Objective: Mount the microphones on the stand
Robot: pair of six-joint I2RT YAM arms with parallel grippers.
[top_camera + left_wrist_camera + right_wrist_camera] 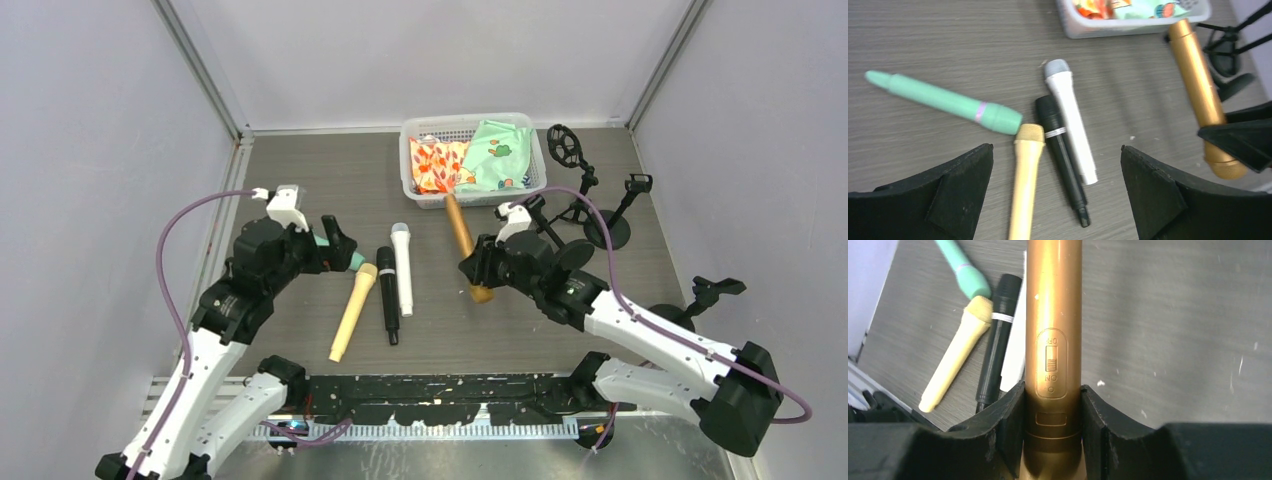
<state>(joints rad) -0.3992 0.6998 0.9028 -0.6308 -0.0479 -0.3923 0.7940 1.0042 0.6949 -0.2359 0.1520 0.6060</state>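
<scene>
Right gripper (474, 268) (1053, 407) is clamped tight on the gold mic (459, 225) (1053, 300) near its head end, jaws pressed to both sides of the barrel, and the on/off switch faces the wrist cam. The mic's tail points at the basket (466, 118) and ends just beside its front wall; can't tell if the mic is lifted off the counter (300, 170) or resting on it. Left gripper (340, 245) (1055, 150) is spread wide, holds nothing and hangs over the loose mics. The mint mic (943, 100) lies flat with its head touching the yellow mic (352, 312) (1025, 175) head. The black mic (388, 295) (1060, 145) and white mic (403, 270) (1073, 125) lie side by side, touching, just right of the yellow one. All four are on the counter between the two arms, none mounted. The basket at the back holds an orange cloth (438, 165) and a green cloth (500, 152). The stands are right of the basket: a shock-mount stand (568, 147), a clip stand (636, 184) on a round base, and another clip (715, 288) at the far right. The right arm's body lies across the front of the stand bases and partly hides them.
</scene>
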